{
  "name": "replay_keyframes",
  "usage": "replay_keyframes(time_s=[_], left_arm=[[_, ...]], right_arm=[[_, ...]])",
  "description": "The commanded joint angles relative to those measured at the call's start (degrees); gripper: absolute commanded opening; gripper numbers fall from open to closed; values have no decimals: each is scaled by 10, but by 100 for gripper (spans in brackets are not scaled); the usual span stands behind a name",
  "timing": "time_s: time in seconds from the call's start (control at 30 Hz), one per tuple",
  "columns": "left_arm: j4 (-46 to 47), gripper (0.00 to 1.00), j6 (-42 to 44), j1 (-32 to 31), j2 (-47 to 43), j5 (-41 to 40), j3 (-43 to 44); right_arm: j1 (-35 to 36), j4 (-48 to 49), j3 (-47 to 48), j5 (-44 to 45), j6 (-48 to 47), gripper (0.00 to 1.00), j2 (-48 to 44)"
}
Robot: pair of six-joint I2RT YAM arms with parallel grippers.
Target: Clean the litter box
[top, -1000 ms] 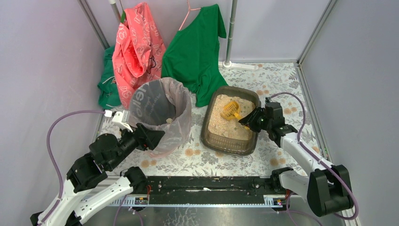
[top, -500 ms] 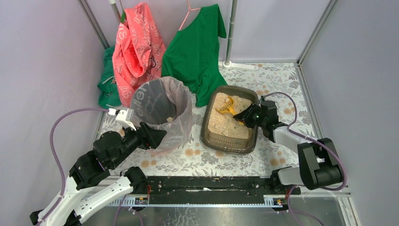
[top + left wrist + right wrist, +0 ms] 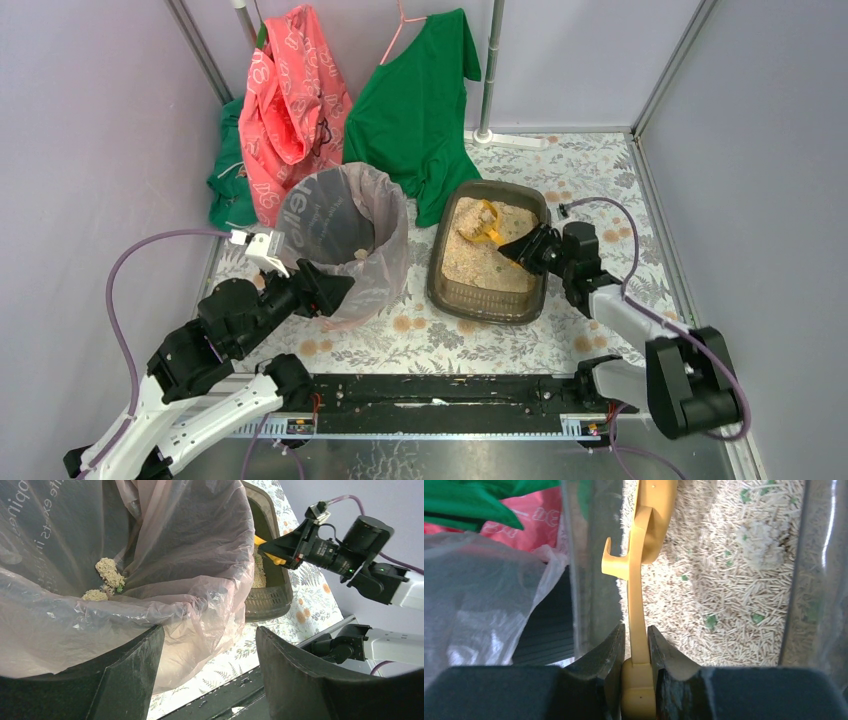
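The bin (image 3: 385, 275) with its clear bag stands left of centre on the flowered table cover (image 3: 600, 170). The litter box (image 3: 480, 300) sits just beside it on the right. The left arm stretches forward, its gripper (image 3: 325, 290) spread wide at the bin's near rim, with bag plastic sagging between the fingers. The right arm bends inward over the box, its gripper (image 3: 520, 250) clamped on the handle of the yellow scoop (image 3: 483, 228), whose head rests in the litter. Two pale clumps (image 3: 109, 572) lie in the bag.
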Motion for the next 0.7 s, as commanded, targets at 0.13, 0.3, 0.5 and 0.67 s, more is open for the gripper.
replay_keyframes(time_s=[0.13,0.3,0.5,0.67], left_arm=[[49,75,5,-3,-1,6,0],[47,75,3,-4,-6,12,3],[40,75,1,-3,-9,13,8],[40,75,-2,-4,-8,19,10]], right_arm=[[-1,-26,-11,-22,-17,0,-114],[-2,-49,-25,-22,-10,0,-158],[-11,-98,-32,-16,-18,0,-215],[-55,-96,-71,-59,6,0,-271]])
